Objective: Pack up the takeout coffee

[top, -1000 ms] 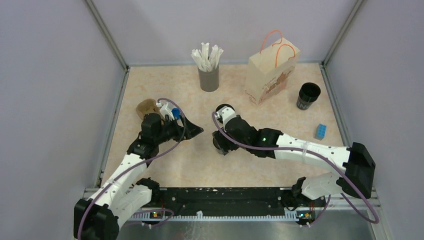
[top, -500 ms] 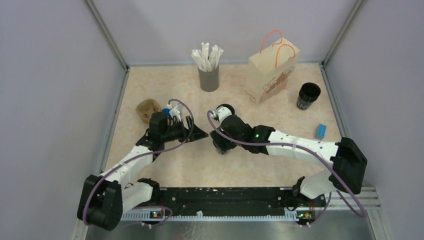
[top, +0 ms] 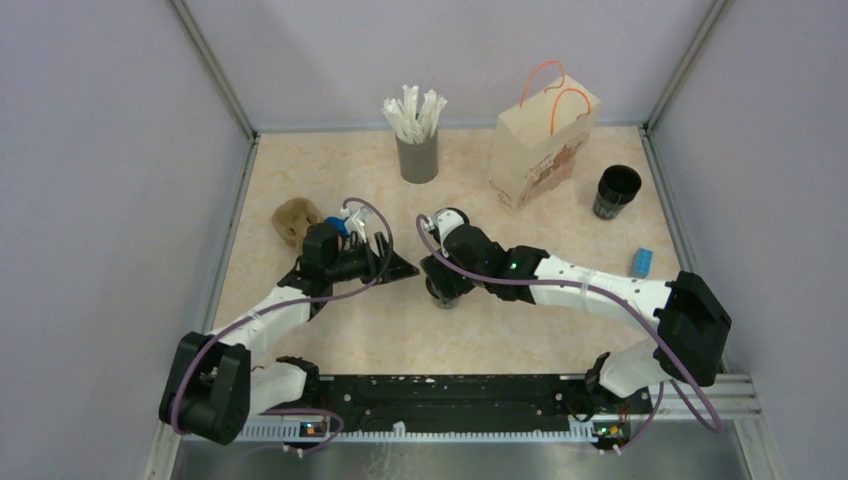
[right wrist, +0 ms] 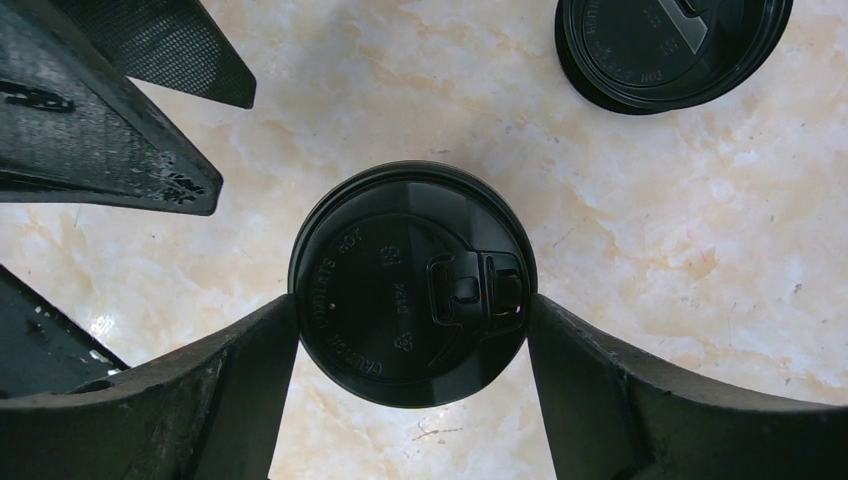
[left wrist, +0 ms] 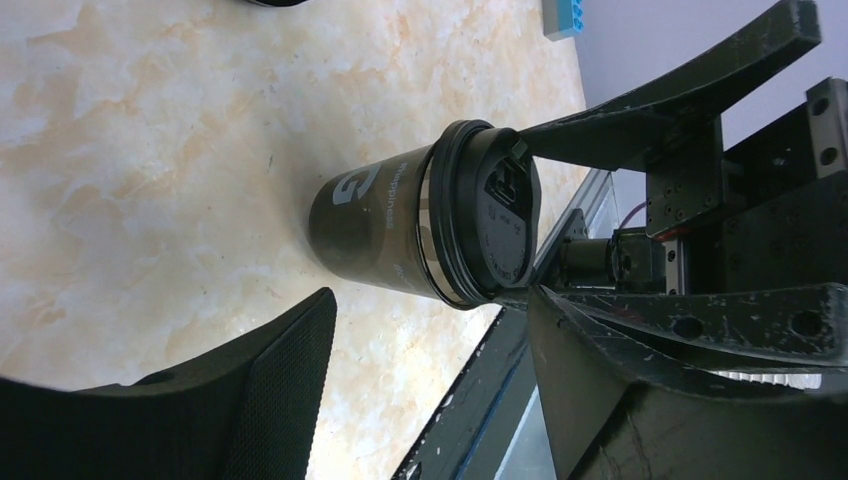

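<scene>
At the middle of the marbled table [top: 400, 335], the takeout coffee [left wrist: 375, 225] is seen standing upright, with its black lid [right wrist: 385, 270] fitted on. Pale print is carried on the cup's dark side. The cup is held by the right gripper [right wrist: 410, 308]: its two fingers are laid against the lid's rim, one on either side, and are spread as wide as the lid. Just to the left of the cup the left gripper [top: 408, 267] is found, its jaws set wide with nothing between them. Its fingertips are pointed toward the cup and are not in contact with it. A second black lid [right wrist: 670, 45] is laid flat on the table near the held cup.

Behind the left wrist a brown object [top: 293, 218] is placed; it may be a piece of cardboard, but it is shown too small to tell. Toward the right edge a small blue block [top: 640, 262] is set on the table. Farther back on the right an open black cup [top: 616, 190] is stood, well apart from the held one. Left of it a tan paper bag [top: 535, 155] with orange handles is stood upright. At the far side, left of the bag, a grey holder [top: 418, 160] is placed, filled with white wrapped straws [top: 412, 110].
</scene>
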`<act>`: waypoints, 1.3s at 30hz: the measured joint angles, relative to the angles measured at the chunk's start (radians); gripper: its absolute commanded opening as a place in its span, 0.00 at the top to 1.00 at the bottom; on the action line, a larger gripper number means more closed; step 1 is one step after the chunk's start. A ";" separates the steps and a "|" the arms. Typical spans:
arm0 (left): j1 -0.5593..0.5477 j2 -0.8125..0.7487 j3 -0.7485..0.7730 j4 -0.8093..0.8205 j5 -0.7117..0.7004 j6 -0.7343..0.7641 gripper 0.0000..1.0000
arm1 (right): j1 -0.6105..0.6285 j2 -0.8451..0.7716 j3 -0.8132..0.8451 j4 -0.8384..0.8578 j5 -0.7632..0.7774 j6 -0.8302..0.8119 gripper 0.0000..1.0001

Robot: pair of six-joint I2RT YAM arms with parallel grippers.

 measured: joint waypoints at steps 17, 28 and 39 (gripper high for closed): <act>-0.008 0.109 -0.004 0.080 0.032 -0.002 0.29 | -0.001 0.043 0.000 0.040 -0.026 0.000 0.19; -0.049 0.219 0.002 0.129 0.061 0.003 0.38 | -0.001 0.046 -0.001 0.047 -0.025 0.000 0.19; -0.068 0.223 0.029 0.121 0.027 0.026 0.55 | -0.010 0.040 -0.036 0.108 -0.005 -0.007 0.19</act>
